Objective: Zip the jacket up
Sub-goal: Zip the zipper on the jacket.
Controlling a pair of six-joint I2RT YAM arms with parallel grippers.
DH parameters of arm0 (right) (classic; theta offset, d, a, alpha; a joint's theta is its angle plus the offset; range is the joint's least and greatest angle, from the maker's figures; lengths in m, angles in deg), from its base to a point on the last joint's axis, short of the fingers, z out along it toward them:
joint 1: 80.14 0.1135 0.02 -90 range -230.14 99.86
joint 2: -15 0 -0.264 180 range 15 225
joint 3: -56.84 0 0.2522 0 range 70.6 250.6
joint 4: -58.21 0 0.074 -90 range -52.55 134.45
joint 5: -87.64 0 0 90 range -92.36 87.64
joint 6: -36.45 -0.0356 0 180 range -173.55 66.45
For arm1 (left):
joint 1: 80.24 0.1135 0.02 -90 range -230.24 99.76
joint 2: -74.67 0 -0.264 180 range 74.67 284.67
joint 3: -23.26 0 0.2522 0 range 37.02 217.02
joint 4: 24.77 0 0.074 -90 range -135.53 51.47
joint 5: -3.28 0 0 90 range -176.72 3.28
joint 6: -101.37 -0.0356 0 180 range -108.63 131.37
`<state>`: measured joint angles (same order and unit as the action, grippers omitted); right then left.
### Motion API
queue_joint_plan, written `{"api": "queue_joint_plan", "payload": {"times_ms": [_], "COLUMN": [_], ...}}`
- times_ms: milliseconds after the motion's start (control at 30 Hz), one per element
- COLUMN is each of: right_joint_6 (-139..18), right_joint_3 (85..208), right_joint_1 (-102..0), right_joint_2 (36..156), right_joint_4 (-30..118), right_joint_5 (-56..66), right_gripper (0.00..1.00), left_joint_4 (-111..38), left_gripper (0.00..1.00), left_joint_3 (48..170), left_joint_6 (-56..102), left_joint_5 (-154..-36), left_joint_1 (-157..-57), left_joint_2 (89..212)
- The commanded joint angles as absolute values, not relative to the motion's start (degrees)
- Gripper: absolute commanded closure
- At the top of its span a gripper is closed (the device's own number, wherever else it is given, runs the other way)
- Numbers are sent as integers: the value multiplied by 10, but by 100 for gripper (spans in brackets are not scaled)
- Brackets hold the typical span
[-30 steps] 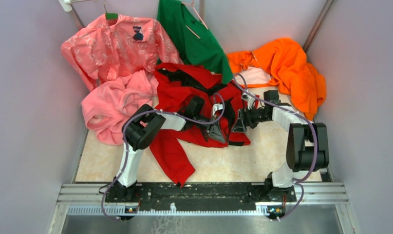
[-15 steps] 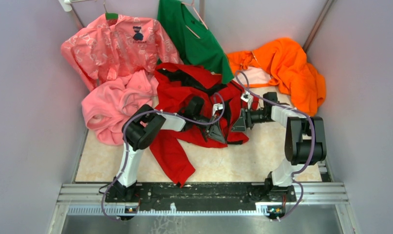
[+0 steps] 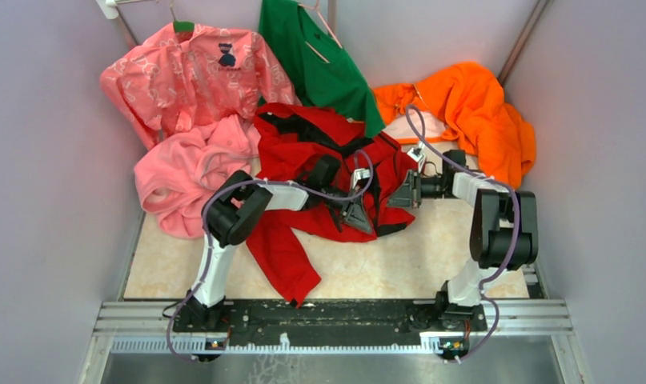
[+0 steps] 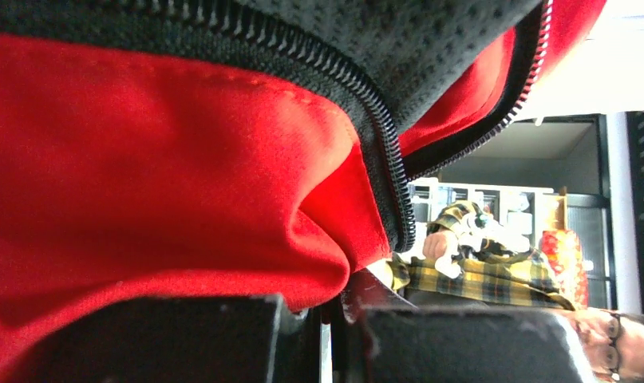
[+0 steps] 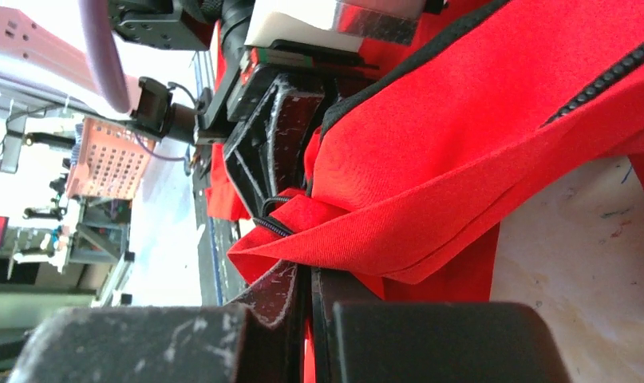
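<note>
The bright red jacket point(image 3: 303, 152) lies crumpled and open at mid-table, dark lining showing, one sleeve trailing toward the front. My left gripper point(image 3: 356, 216) is shut on a fold of the jacket's red fabric point(image 4: 143, 175) just below the dark zipper teeth point(image 4: 382, 152). My right gripper point(image 3: 401, 194) sits a short way to the right of it, shut on a folded red hem point(image 5: 430, 223) of the jacket. In the right wrist view the left gripper's fingers point(image 5: 274, 136) stand close behind that fold. The zipper slider is hidden.
A plain pink fleece point(image 3: 183, 172) lies left of the jacket, and a patterned pink shirt point(image 3: 191, 72) behind it. A green garment point(image 3: 319, 56) hangs at the back. An orange garment point(image 3: 471, 112) is heaped at the back right. Walls close both sides.
My right gripper has closed from wide open onto the jacket's hem and risen slightly. The left gripper has kept its hold in the same place.
</note>
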<state>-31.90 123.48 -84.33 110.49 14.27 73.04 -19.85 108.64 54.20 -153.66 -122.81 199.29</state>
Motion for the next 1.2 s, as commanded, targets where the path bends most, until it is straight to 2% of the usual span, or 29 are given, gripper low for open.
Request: {"api": "queue_joint_plan", "payload": {"times_ms": [0, 100, 167, 333, 367, 433, 533, 633, 733, 800, 900, 967, 1033, 1067, 1100, 1167], "right_joint_6": [-492, -567, -577, -422, -395, -340, -286, -247, -200, -153, -7, 264, 587, 692, 740, 740], "right_joint_3": [1196, 1169, 1165, 1230, 1245, 1264, 1263, 1246, 1241, 1237, 1226, 1216, 1189, 1175, 1167, 1166], "right_joint_1": [-850, -850, -850, -850, -850, -851, -856, -869, -885, -887, -886, -870, -832, -811, -780, -741], "right_joint_2": [1081, 1069, 1069, 1104, 1108, 1100, 1047, 976, 919, 886, 863, 864, 875, 883, 892, 909], "right_joint_4": [339, 417, 413, 240, 206, 154, 124, 121, 108, 91, 10, -135, -300, -349, -373, -366], "right_joint_5": [753, 729, 695, 577, 565, 543, 495, 442, 435, 487, 632, 715, 727, 712, 697, 678], "right_gripper": [100, 100, 100, 98, 90, 65, 44, 36, 35, 35, 36, 33, 24, 23, 24, 34], "left_joint_4": [-344, -382, -396, -381, -366, -349, -330, -318, -306, -303, -307, -310, -317, -319, -322, -326], "left_gripper": [100, 100, 100, 100, 100, 100, 100, 100, 100, 100, 100, 100, 100, 100, 100, 100], "left_joint_3": [1124, 1139, 1139, 1131, 1129, 1129, 1129, 1128, 1124, 1124, 1123, 1122, 1119, 1118, 1117, 1115], "left_joint_6": [442, 416, 411, 423, 429, 441, 453, 458, 461, 461, 457, 456, 450, 447, 445, 439], "left_joint_5": [-1512, -1492, -1487, -1498, -1501, -1506, -1513, -1521, -1533, -1540, -1550, -1555, -1556, -1559, -1561, -1567], "left_joint_1": [-1244, -1247, -1247, -1246, -1245, -1245, -1244, -1244, -1244, -1244, -1244, -1244, -1244, -1244, -1244, -1244], "left_joint_2": [2018, 2030, 2035, 2036, 2035, 2031, 2029, 2025, 2022, 2022, 2024, 2025, 2022, 2020, 2019, 2017]}}
